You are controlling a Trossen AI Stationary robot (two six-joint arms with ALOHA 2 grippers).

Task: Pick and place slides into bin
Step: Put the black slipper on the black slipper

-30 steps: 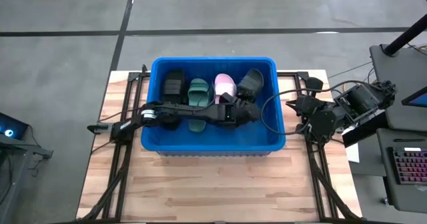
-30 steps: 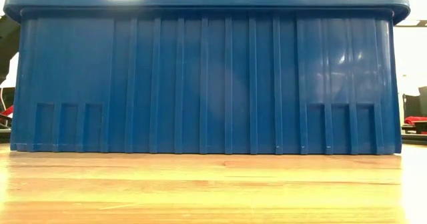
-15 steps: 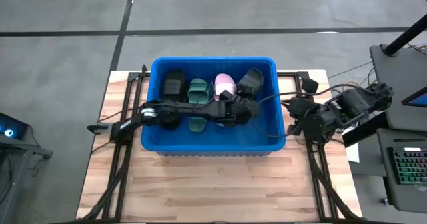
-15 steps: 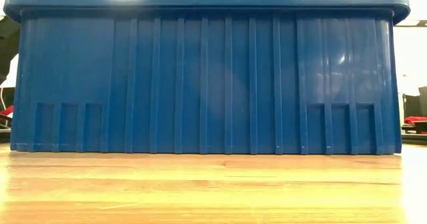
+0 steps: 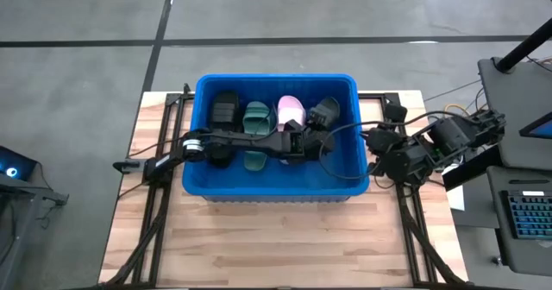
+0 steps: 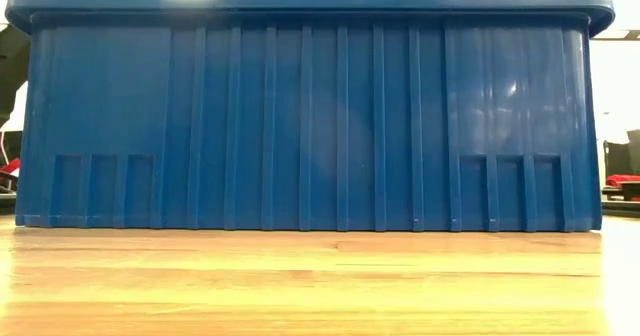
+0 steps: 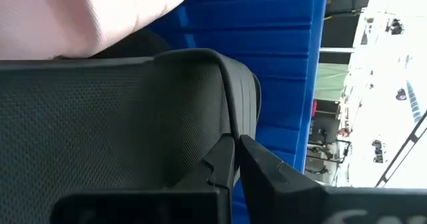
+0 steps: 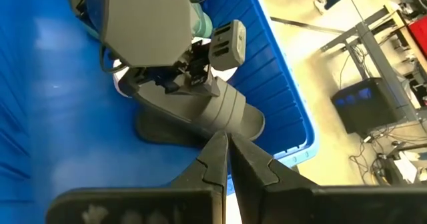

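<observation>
The bin (image 5: 276, 135) stood mid-table, and every slide seen lay inside it: a black one (image 5: 225, 109) at its far left, a green one (image 5: 255, 122) next, a pink one (image 5: 290, 110), then a dark one (image 5: 323, 110) propped near its far right wall. The left gripper (image 5: 321, 141) reached into the bin beside the dark slide, fingers together, holding nothing. The right gripper (image 5: 377, 139) hung just outside the bin's right wall, fingers (image 8: 217, 159) pressed together, empty.
</observation>
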